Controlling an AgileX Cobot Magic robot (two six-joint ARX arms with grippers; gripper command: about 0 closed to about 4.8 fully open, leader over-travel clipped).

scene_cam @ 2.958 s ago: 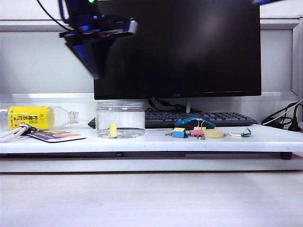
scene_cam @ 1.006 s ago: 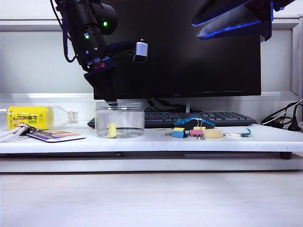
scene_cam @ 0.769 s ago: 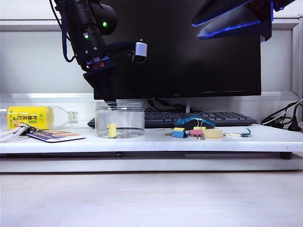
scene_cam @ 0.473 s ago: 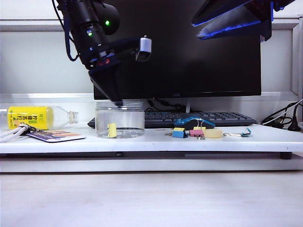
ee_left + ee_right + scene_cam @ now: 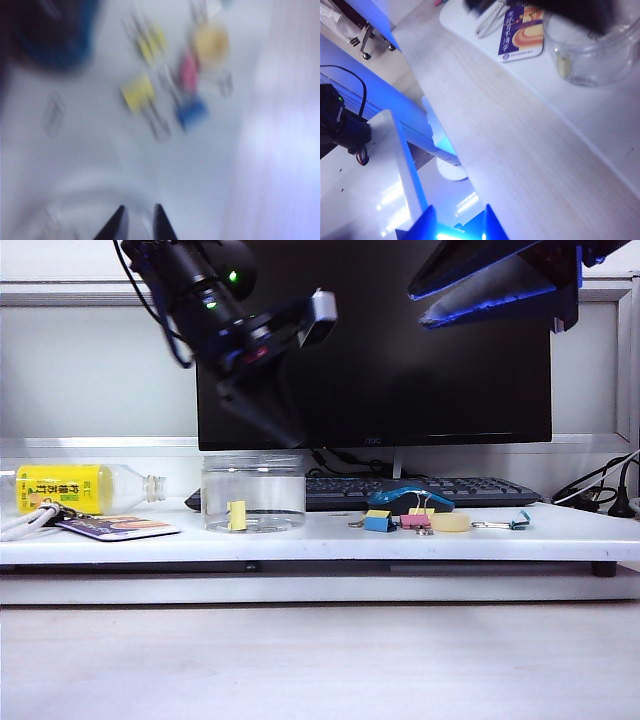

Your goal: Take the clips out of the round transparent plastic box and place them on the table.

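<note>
1. I see the round transparent plastic box (image 5: pixel 254 493) standing upright on the table (image 5: pixel 330 537), towards the left in the exterior view, in front of the dark monitor (image 5: pixel 400 340) and just left of the keyboard (image 5: pixel 420 490).
2. Inside the box, one pale-yellow clip (image 5: pixel 238 515) rests on the bottom against the front wall; I cannot tell whether more lie behind it. The right wrist view shows the same box (image 5: pixel 592 55) with a small pale clip (image 5: pixel 563 66) inside it.
3. My left gripper (image 5: pixel 285 430) hangs above the box, tilted — its dark tips are just over the rim and outside it.
4. In the blurred left wrist view the left gripper's fingertips (image 5: pixel 117 225) stand a narrow gap apart with nothing visibly between them; they look empty.
5. My right gripper (image 5: pixel 500 280) is high at the upper right of the exterior view, well away from the box. In its own view the blue fingers (image 5: pixel 427 220) are spread and hold nothing.
6. To the right on the table lies a loose group — blue, pink and yellow clips (image 5: pixel 400 520) beside a pale tape roll (image 5: pixel 452 523).
7. At the far left a clear bottle with a yellow label (image 5: pixel 70 488) lies on its side.
</note>
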